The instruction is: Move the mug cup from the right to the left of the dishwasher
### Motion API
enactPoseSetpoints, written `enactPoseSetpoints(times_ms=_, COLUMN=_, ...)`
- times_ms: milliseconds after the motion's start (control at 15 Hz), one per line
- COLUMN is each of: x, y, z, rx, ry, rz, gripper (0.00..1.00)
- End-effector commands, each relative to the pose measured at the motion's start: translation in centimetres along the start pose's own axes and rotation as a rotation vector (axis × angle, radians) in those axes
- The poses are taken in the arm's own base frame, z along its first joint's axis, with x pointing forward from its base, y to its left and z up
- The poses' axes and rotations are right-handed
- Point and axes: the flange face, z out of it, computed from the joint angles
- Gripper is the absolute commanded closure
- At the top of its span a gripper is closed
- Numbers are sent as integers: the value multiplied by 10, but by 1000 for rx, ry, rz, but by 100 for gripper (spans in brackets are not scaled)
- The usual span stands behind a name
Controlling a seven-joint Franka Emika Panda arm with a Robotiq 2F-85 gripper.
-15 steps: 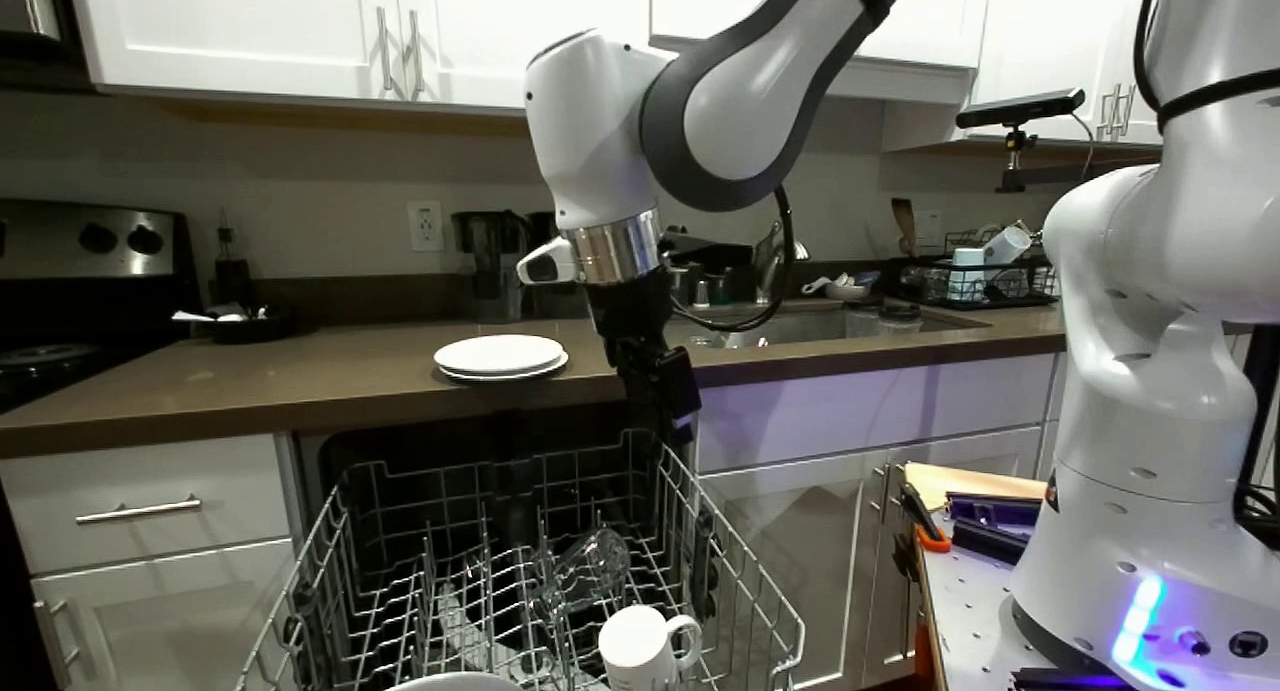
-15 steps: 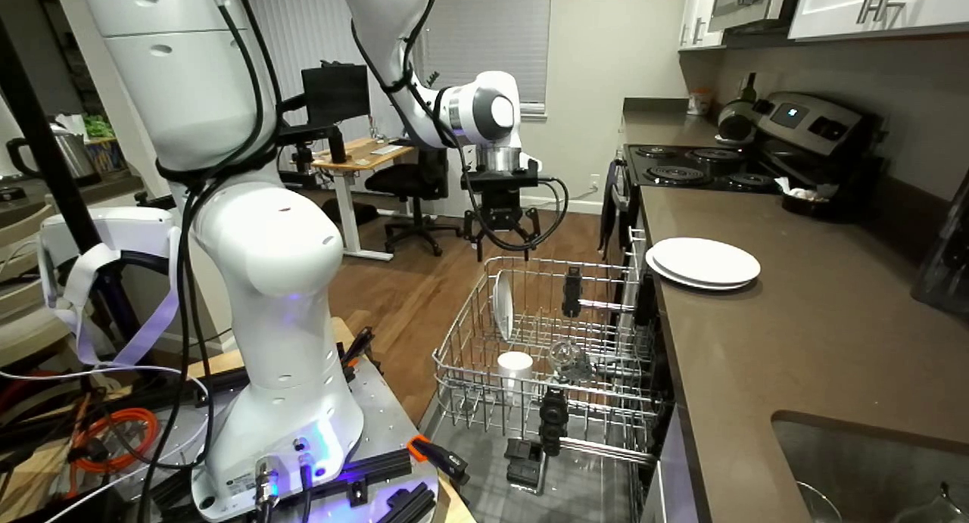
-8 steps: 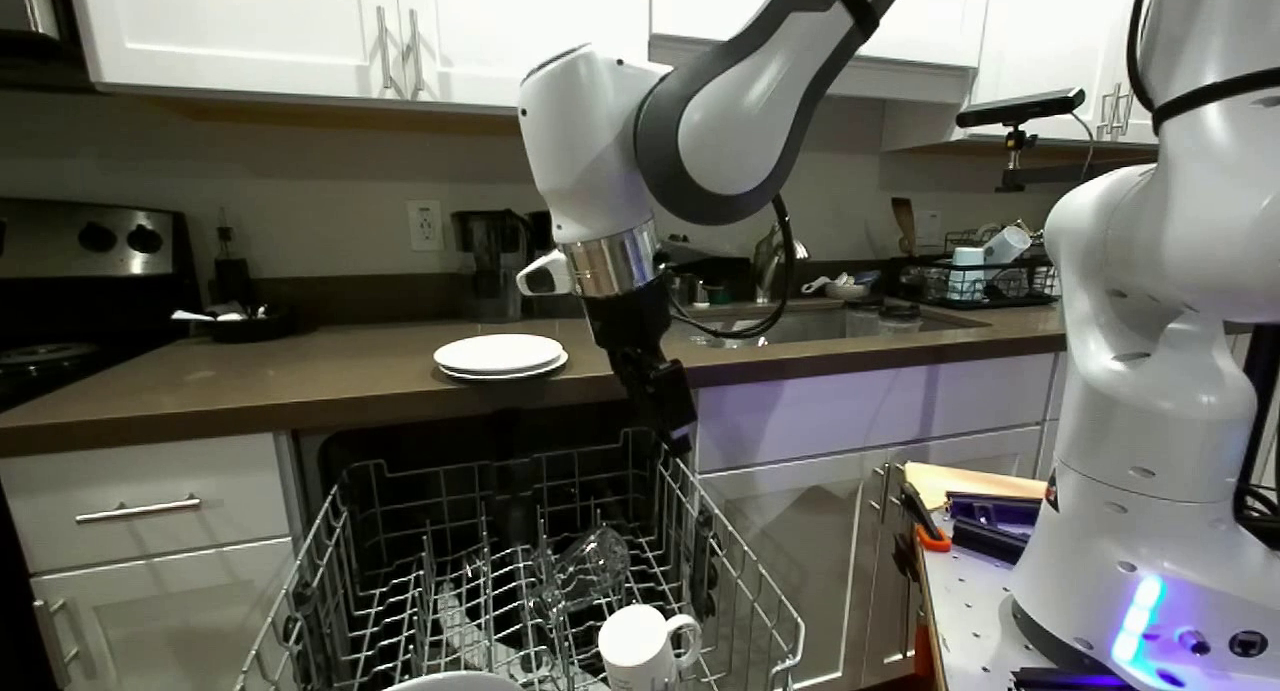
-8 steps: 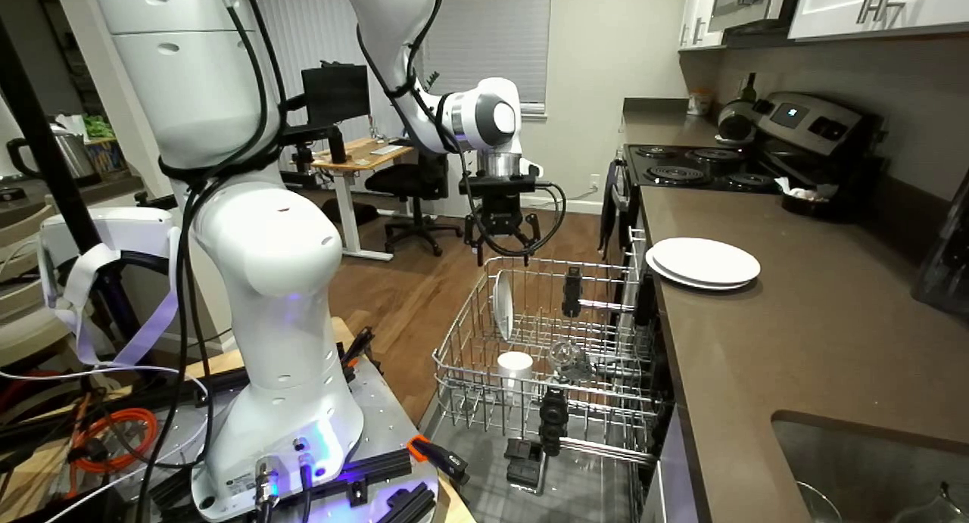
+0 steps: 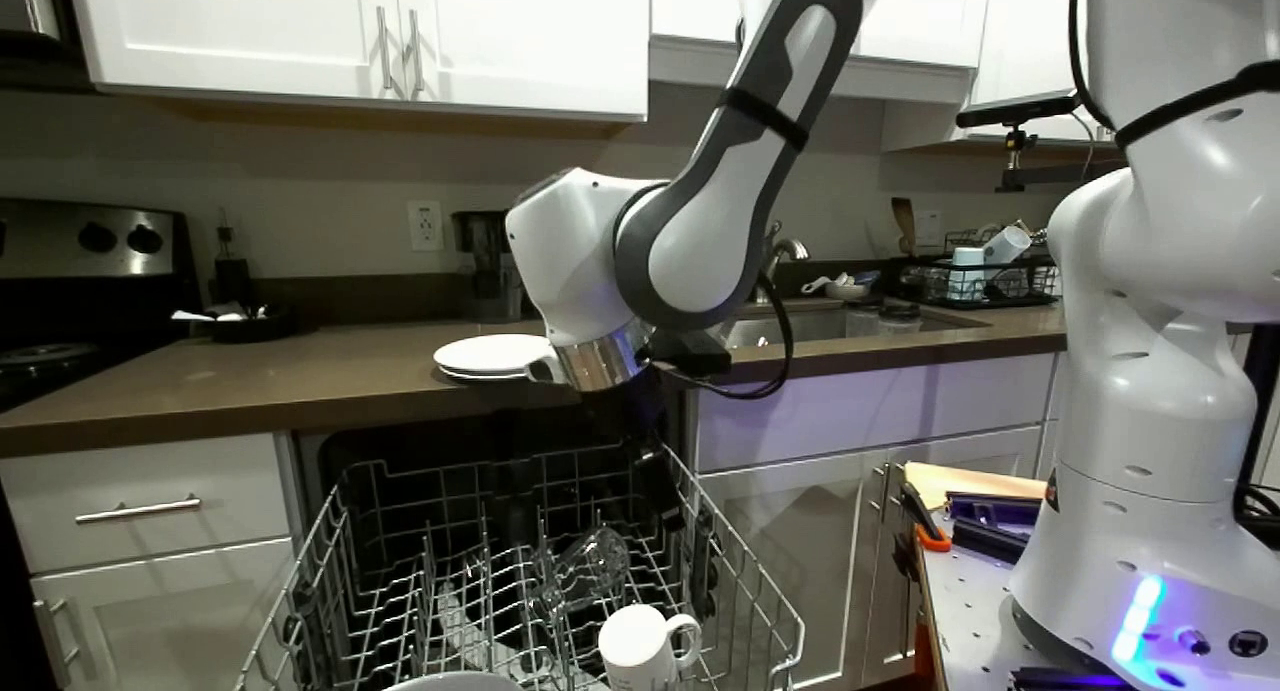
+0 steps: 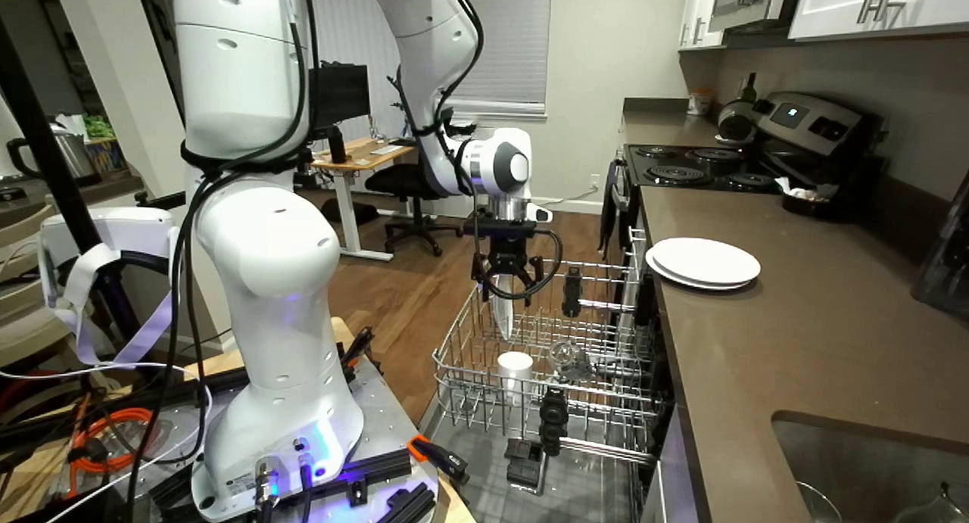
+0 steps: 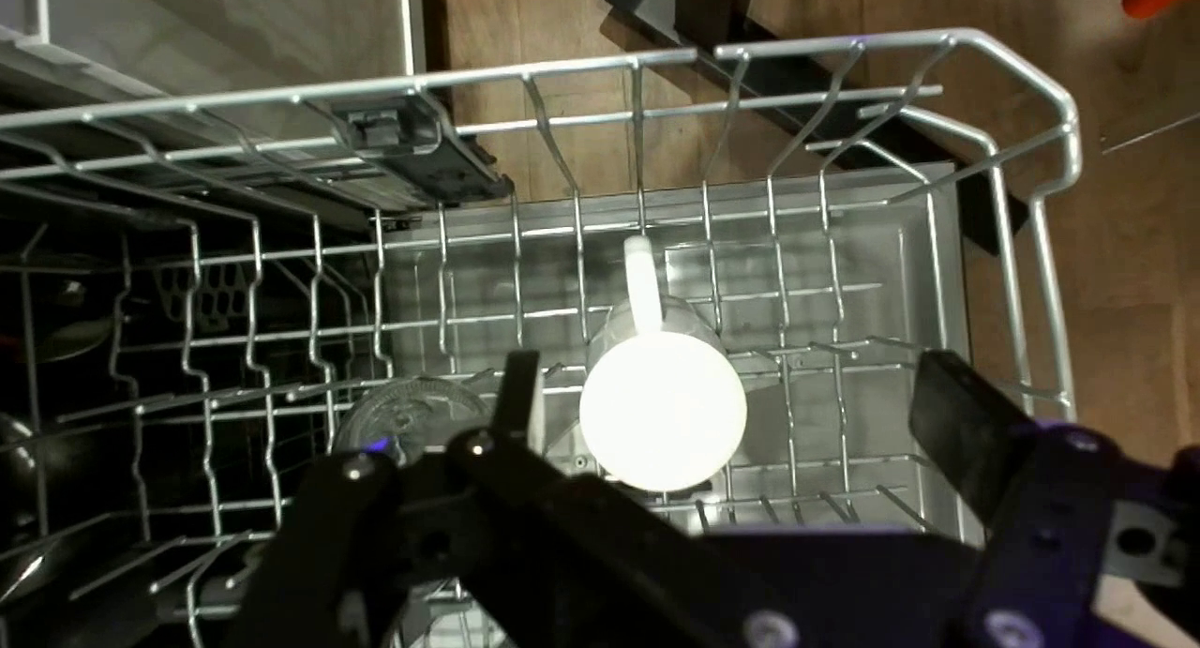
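The white mug cup (image 5: 638,643) stands in the wire rack of the open dishwasher (image 5: 400,436); it looks base up, and its handle points to the right there. It also shows in an exterior view (image 6: 515,367). In the wrist view the mug (image 7: 662,412) appears between the finger lines, nearer the left finger, handle toward the top. My gripper (image 7: 729,390) is open and empty. In both exterior views the gripper (image 5: 670,516) (image 6: 506,294) hangs over the rack, above and apart from the mug.
The rack's wire rim (image 7: 562,67) and tines surround the mug. A clear glass (image 5: 597,561) lies beside it, and a white plate (image 6: 503,311) stands in the rack. White plates (image 6: 704,262) are stacked on the counter (image 6: 757,356), whose edge is close to the arm.
The arm has lowered the gripper from above the rack's rim toward the rack. The gripper stays open. The mug, glass and plates have not moved.
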Motion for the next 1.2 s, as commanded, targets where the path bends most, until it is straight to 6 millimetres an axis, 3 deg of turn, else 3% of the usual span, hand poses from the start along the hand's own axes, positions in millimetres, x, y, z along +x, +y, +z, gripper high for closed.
enactPoseSetpoints(times_ms=0, x=28, y=14, z=53, rx=19, ry=-61, rz=16, gripper=0)
enactPoseSetpoints(times_ms=333, x=48, y=33, z=104, rx=68, ry=-41, rz=28, gripper=0)
enactPoseSetpoints(times_ms=600, x=42, y=46, z=133, rx=117, ry=45, rz=79, gripper=0)
enactPoseSetpoints(times_ms=667, x=34, y=46, z=134, rx=143, ry=44, rz=69, gripper=0)
enactPoseSetpoints(times_ms=733, x=44, y=43, z=130, rx=104, ry=16, rz=79, gripper=0)
enactPoseSetpoints(times_ms=1133, x=41, y=47, z=140, rx=136, ry=17, rz=74, gripper=0)
